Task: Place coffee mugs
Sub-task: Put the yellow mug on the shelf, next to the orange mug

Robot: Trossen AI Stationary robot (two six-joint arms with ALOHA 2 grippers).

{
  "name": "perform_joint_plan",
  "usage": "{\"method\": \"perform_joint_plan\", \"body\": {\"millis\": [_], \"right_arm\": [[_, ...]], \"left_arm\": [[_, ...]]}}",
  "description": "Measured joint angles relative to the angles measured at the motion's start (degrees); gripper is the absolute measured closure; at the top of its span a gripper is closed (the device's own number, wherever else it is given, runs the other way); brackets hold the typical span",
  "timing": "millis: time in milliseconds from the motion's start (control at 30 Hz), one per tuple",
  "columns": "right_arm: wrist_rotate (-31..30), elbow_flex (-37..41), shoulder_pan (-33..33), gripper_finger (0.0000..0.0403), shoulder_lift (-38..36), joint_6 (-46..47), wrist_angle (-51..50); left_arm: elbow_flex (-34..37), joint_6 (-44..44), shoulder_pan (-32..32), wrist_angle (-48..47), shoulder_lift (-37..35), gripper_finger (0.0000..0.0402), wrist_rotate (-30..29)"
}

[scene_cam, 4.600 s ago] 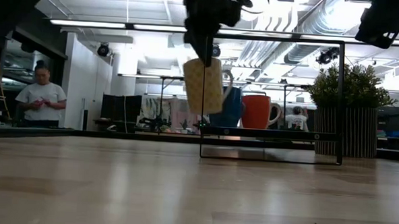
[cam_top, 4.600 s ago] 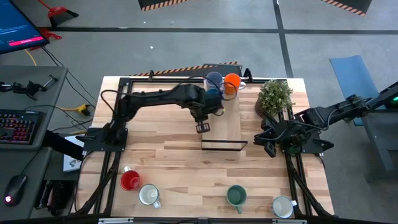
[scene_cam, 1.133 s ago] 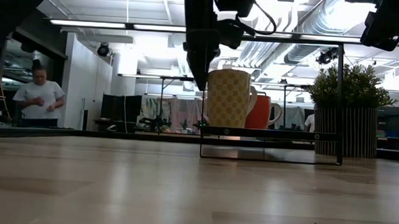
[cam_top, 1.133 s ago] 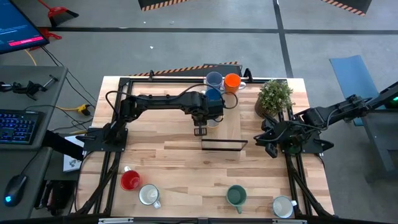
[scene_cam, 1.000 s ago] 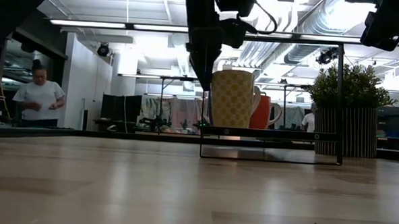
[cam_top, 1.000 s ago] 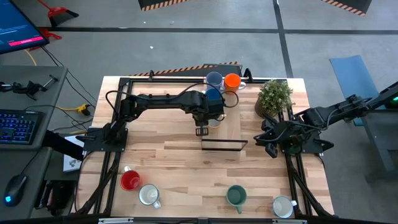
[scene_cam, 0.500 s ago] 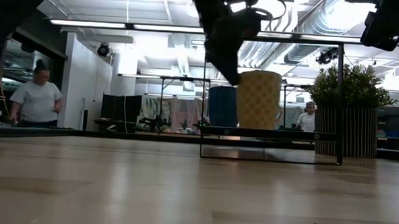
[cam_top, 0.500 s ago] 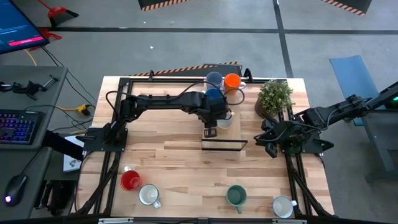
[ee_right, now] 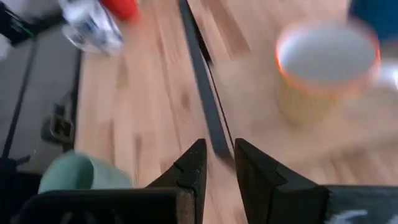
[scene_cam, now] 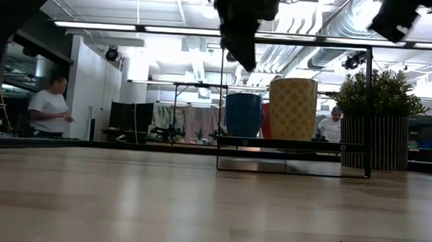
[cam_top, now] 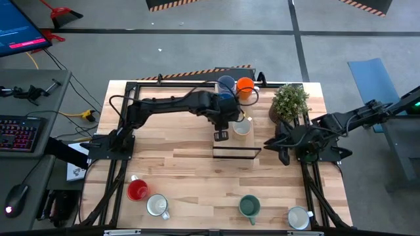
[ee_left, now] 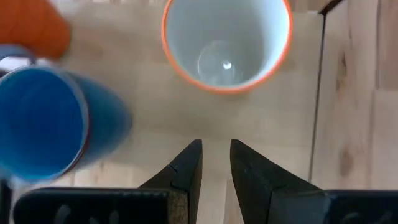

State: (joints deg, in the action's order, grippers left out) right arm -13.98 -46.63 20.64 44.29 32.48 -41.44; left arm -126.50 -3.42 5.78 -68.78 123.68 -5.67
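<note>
Hovering over raised rack, left gripper empty, fingers narrowly parted. Cream checked mug stands released at its 2 o'clock, just beside. Right gripper likewise empty, nearer green mug at 7 o'clock.

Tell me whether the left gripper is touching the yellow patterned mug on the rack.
Apart. In the left wrist view, bare wood shows between the left gripper and the yellow patterned mug; its jaws hold nothing. The low view shows the mug standing free on the rack.
</note>
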Motion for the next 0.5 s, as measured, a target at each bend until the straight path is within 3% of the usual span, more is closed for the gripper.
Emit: {"method": "perform_joint_plan", "body": {"millis": [233,333,500], "right_arm": [[-6.1,0.0,-0.02,0.0338,0.0,-19.13,16.48],[-9.88,0.0,-1.23,0.0338,0.02,-25.88,22.33],[-7.93,0.0,-7.09,0.0338,1.06,-31.18,28.03]], "left_arm": [[-8.5,0.18,-1.0,-21.06,-0.51,0.0328,-0.18],[-3.42,0.74,-1.42,-20.7,-3.94,0.0328,0.54],[8.28,1.02,-2.28,-20.88,-14.05,0.0328,2.03]]}}
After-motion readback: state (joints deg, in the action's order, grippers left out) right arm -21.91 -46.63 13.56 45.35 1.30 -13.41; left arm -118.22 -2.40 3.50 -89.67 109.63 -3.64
